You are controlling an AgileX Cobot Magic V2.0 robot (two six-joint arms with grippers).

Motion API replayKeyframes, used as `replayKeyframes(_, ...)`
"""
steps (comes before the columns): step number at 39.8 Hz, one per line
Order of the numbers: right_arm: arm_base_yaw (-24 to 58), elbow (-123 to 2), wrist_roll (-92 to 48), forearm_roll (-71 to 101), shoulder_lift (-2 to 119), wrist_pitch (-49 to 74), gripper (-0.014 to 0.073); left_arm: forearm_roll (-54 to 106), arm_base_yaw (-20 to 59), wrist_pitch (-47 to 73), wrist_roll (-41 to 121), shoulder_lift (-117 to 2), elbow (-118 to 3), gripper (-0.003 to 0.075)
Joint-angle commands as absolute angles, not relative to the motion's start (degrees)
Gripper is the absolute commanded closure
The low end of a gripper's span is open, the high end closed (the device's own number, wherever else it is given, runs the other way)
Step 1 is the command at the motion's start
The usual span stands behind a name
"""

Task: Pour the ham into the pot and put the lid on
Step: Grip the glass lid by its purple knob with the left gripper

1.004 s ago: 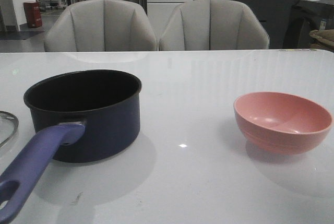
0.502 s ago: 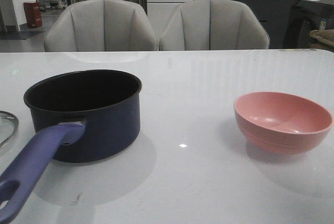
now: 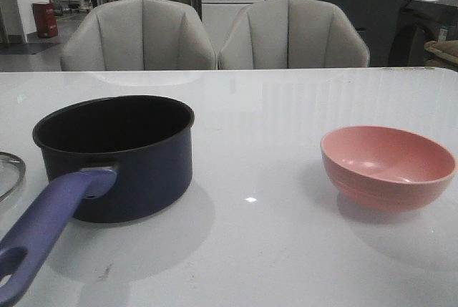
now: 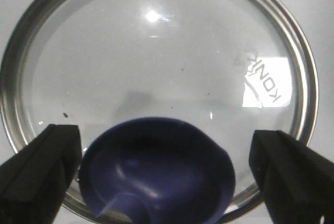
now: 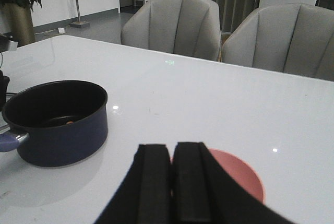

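Observation:
The dark blue pot (image 3: 129,171) stands at the table's left, its purple-blue handle (image 3: 43,228) pointing toward the front edge. Deep inside the pot (image 5: 62,135), a small orange-pink bit of ham (image 5: 69,122) shows on the bottom. The glass lid (image 4: 156,51) lies flat on the table; only its rim (image 3: 8,174) shows at the front view's far left. My left gripper (image 4: 166,169) is open just above the lid, with the purple-blue knob (image 4: 156,177) between its fingers. My right gripper (image 5: 172,156) is shut and empty, in front of the pink bowl (image 5: 240,174).
The pink bowl (image 3: 386,167) sits at the table's right and looks empty. Two grey chairs (image 3: 136,35) (image 3: 293,31) stand behind the far edge of the white table (image 3: 257,250). Neither arm shows in the front view.

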State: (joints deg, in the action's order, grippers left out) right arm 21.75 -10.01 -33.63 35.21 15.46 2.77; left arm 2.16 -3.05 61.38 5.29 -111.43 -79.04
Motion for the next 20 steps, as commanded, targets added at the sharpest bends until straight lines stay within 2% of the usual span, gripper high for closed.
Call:
replayKeyframes(1,21.8,-11.5,-34.2,35.4,15.7,-0.5,0.0462,2.2,-3.1,61.3,4.7,-109.0,-80.7,0.0080)
replayKeyframes(12,21.8,-11.5,-34.2,35.4,15.7,-0.5,0.0462,2.2,-3.1,61.4,4.7,-109.0,-80.7,0.0189)
replayKeyframes(20,21.8,-11.5,-34.2,35.4,15.7,-0.5,0.0462,2.2,-3.1,63.1,4.7,-109.0,-80.7,0.0354)
